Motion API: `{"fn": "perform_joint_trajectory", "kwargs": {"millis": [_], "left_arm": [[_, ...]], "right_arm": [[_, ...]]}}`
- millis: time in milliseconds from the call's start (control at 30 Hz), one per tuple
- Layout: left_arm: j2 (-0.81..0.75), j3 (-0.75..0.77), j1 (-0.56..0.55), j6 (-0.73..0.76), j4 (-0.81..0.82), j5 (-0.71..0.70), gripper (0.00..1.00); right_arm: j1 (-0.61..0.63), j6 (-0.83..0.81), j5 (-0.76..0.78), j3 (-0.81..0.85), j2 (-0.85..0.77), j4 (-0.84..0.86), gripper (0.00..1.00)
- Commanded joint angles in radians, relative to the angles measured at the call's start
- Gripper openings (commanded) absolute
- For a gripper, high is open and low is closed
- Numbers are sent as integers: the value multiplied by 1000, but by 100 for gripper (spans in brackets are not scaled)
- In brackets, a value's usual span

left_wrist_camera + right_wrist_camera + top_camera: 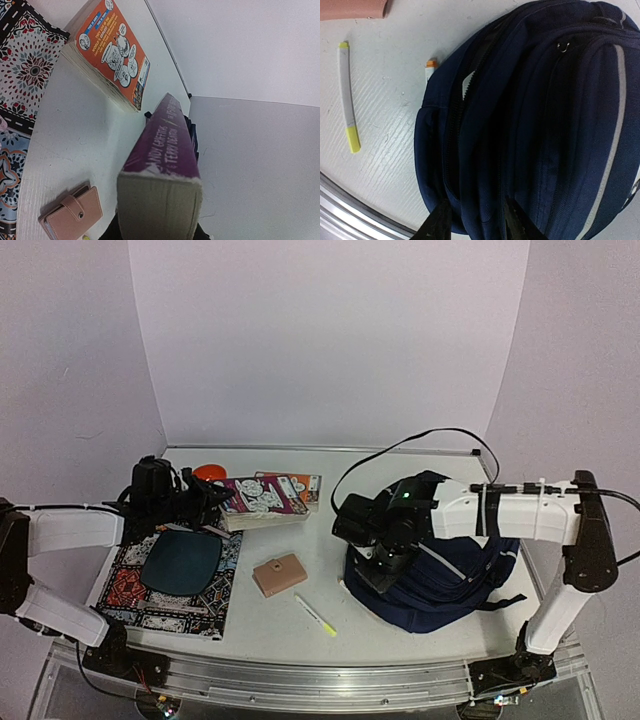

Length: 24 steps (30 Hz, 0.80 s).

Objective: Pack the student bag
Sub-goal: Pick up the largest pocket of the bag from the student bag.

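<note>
Fingers [437,225] of your right gripper [476,207] stand narrow on either side of a fabric fold beside the zip of the student bag [455,575]. The bag lies by the right edge of the table [300,635], toward its near right corner. Whether they pinch the fold yet cannot be told. You appear to be at the opening step. Your left gripper [212,504], near the left edge, clamps a purple paperback [165,150]. Next, by my judgement, you need a firm pinch and a lift to spread the mouth before that book can cross.
</note>
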Motion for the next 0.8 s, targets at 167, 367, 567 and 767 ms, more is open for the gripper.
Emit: {"fn": "perform_joint_trajectory", "kwargs": {"millis": [167,367,567,767], "left_arm": [[-90,-17,6,-8,129,59,0],[-104,-19,6,-17,129,81,0],[-139,-22,3,-35,129,109,0],[-167,-16,-42,-58,129,116,0]], "right_arm": [[21,77,113,14,98,-94,29],[20,107,245,25,151,-147,16],[20,75,255,154,108,-196,0],[16,31,310,387,73,-277,0]]}}
